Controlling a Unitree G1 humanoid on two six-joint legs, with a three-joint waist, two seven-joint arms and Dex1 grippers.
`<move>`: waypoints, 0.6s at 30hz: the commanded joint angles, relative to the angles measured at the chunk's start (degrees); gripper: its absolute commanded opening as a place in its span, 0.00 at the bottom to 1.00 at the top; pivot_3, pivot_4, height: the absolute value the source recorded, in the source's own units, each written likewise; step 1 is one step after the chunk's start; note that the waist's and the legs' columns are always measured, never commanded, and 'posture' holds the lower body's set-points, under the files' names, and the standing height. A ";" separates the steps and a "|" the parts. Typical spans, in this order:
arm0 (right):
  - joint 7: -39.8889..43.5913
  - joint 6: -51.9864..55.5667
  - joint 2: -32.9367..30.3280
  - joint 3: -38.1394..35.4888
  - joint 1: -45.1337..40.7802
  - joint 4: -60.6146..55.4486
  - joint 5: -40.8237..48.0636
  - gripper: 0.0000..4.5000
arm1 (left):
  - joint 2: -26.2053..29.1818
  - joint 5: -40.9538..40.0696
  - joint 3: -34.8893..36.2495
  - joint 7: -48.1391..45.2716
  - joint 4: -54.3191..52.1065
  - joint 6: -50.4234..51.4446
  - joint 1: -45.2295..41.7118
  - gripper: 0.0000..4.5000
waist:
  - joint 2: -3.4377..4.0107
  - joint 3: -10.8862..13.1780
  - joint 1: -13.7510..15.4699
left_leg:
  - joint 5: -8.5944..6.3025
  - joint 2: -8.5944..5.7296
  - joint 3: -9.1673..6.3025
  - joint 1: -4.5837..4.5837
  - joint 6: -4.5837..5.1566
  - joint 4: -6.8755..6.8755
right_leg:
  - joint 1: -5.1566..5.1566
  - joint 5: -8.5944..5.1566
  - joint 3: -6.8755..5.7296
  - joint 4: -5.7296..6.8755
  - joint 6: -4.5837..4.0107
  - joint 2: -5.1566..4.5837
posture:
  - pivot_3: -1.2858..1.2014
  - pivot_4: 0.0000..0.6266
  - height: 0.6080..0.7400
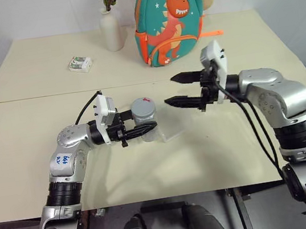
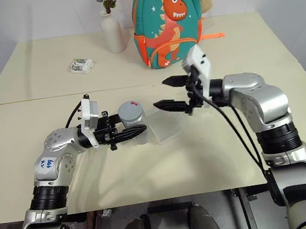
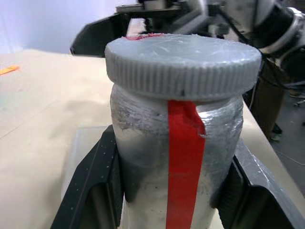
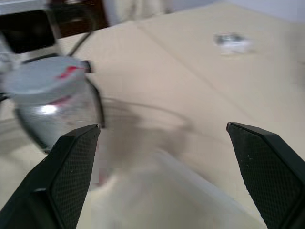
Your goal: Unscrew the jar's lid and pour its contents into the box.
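Note:
The clear jar with a red strip stands upright over the near corner of the clear plastic box. Its grey lid sits on top. My left gripper is shut on the jar's body; in the left wrist view its fingers press both sides of the jar below the lid. My right gripper hangs open just right of the lid, apart from it, with nothing between its fingers. The contents cannot be made out through the jar wall.
At the back of the table stand a dinosaur backpack and a white vase with flowers. A small white-and-green packet lies at the back left. A seam between two tabletops runs across behind the arms.

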 commanded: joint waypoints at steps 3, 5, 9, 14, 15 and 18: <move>1.85 -0.69 -1.24 -2.89 0.65 -1.26 1.34 1.00 | 0.30 -0.98 0.70 -0.52 -2.06 -0.85 -0.26 0.45 | 0.00 0.00 0.08 | 0.00 0.01 0.00 0.01 0.00 -0.10 | -0.03 0.00 0.00 0.00 0.00 0.02 | 0.52 0.24 1.00; 3.41 -0.14 -1.07 -3.42 0.88 -2.50 2.98 1.00 | 0.40 -0.94 0.80 -0.53 -1.99 -0.87 -0.25 0.45 | 0.00 0.00 0.20 | 0.00 0.00 0.00 0.00 0.00 -0.10 | -0.03 0.00 0.00 -0.05 0.00 0.01 | 0.52 0.24 1.00; 3.27 2.50 0.61 -2.42 0.53 -6.96 5.85 1.00 | 0.34 -0.81 0.75 -0.40 -2.01 -0.86 -0.27 0.45 | 0.00 0.00 0.20 | 0.00 0.00 0.01 -0.02 0.00 -0.11 | -0.02 0.01 0.00 -0.11 0.03 0.01 | 0.52 0.24 1.00; -0.71 4.20 4.80 0.66 0.18 -10.62 5.38 1.00 | 0.09 -0.73 0.61 -0.15 -1.94 -0.74 -0.54 0.45 | 0.00 0.00 0.16 | 0.00 0.01 0.01 -0.01 0.00 -0.12 | -0.02 0.01 0.00 -0.09 0.03 0.02 | 0.52 0.24 1.00; -1.59 4.54 5.83 1.18 -0.04 -11.00 5.32 1.00 | 0.06 -0.75 0.60 -0.11 -1.96 -0.71 -0.55 0.45 | 0.00 0.00 0.19 | 0.00 0.01 0.01 -0.01 0.00 -0.11 | -0.02 0.01 0.00 -0.09 0.03 0.01 | 0.52 0.24 1.00; -3.68 5.27 8.33 2.74 -0.91 -11.27 4.76 1.00 | -0.09 -0.72 0.45 -0.03 -1.92 -0.64 -0.67 0.45 | 0.00 0.00 0.24 | 0.00 0.00 0.01 -0.01 0.00 -0.11 | -0.02 0.01 0.00 -0.09 0.03 0.01 | 0.52 0.24 1.00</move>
